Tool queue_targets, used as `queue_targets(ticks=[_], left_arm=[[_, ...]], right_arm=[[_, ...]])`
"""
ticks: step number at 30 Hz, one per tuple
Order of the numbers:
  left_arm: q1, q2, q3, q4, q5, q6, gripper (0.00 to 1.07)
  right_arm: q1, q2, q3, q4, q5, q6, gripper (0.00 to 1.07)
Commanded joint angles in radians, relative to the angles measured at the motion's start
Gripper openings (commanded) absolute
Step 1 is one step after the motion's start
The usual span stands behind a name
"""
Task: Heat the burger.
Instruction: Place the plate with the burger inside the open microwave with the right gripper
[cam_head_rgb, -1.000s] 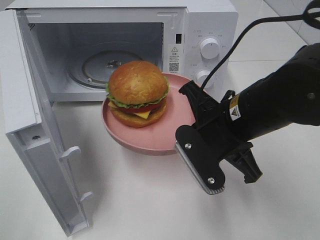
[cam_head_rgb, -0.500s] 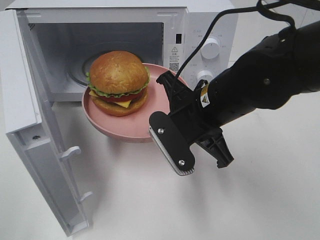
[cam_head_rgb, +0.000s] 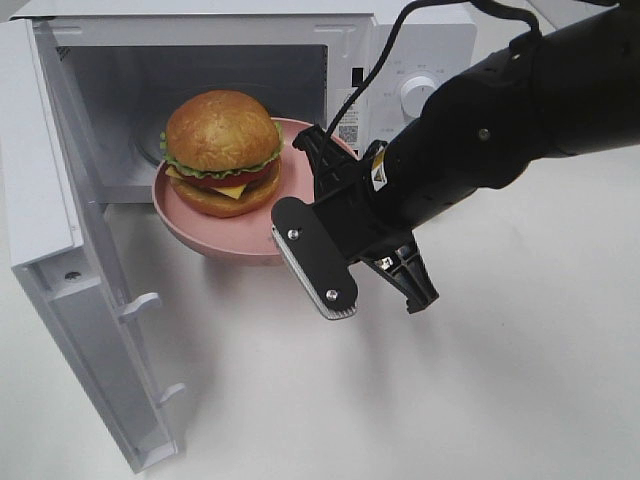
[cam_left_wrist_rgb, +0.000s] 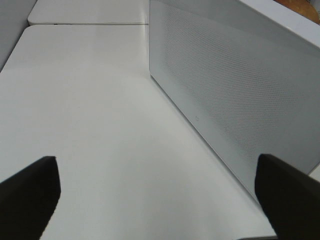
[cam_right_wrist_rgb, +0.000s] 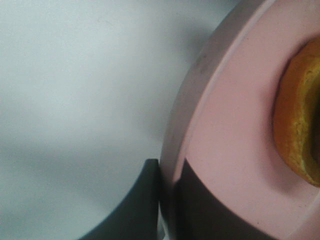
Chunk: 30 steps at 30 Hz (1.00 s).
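Note:
The burger (cam_head_rgb: 222, 150), with its golden bun, lettuce, tomato and cheese, sits on a round pink plate (cam_head_rgb: 205, 232). My right gripper (cam_head_rgb: 312, 170) is shut on the plate's right rim and holds it at the mouth of the open microwave (cam_head_rgb: 420, 60). The right wrist view shows dark fingers (cam_right_wrist_rgb: 145, 200) pinching the pink rim (cam_right_wrist_rgb: 225, 125), with the bun's edge (cam_right_wrist_rgb: 300, 125) beside it. My left gripper (cam_left_wrist_rgb: 160, 200) stands open and empty beside the microwave's perforated side (cam_left_wrist_rgb: 240, 90). It does not show in the exterior high view.
The microwave door (cam_head_rgb: 60, 250) is swung wide open to the left, its lower edge reaching toward the table's front. Two knobs (cam_head_rgb: 418, 95) are on the control panel at right. A black cable (cam_head_rgb: 380, 50) runs from the right arm over the microwave.
My right gripper has carried the plate with the burger left and back, from in front of the microwave to its opening. The left gripper's state is unchanged.

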Motion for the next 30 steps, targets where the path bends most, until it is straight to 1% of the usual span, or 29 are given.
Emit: queue_targets(ticks=[1, 10, 12, 16, 18, 21, 23, 30], left_arm=[[0.000, -0.015, 0.004, -0.004, -0.015, 0.000, 0.98], [0.000, -0.015, 0.004, -0.004, -0.015, 0.000, 0.98], [0.000, -0.015, 0.004, -0.004, -0.015, 0.000, 0.98], [0.000, -0.015, 0.004, -0.004, -0.015, 0.000, 0.98], [0.000, -0.015, 0.004, -0.004, -0.015, 0.000, 0.98], [0.000, -0.015, 0.004, -0.004, -0.015, 0.000, 0.98], [0.000, -0.015, 0.004, -0.004, -0.015, 0.000, 0.98], [0.000, -0.015, 0.004, -0.004, -0.015, 0.000, 0.98]], right_arm=[[-0.001, -0.010, -0.050, 0.003, -0.042, 0.010, 0.00], [-0.001, 0.049, -0.111, 0.004, 0.036, 0.011, 0.00], [-0.001, 0.067, -0.132, 0.030, 0.038, 0.011, 0.00], [-0.001, 0.082, -0.157, 0.034, 0.058, 0.010, 0.00], [-0.001, 0.110, -0.197, 0.049, 0.097, 0.010, 0.00], [-0.001, 0.118, -0.208, 0.054, 0.104, 0.010, 0.00], [-0.001, 0.139, -0.239, 0.055, 0.115, 0.010, 0.00], [-0.001, 0.168, -0.286, 0.056, 0.132, 0.010, 0.00]])
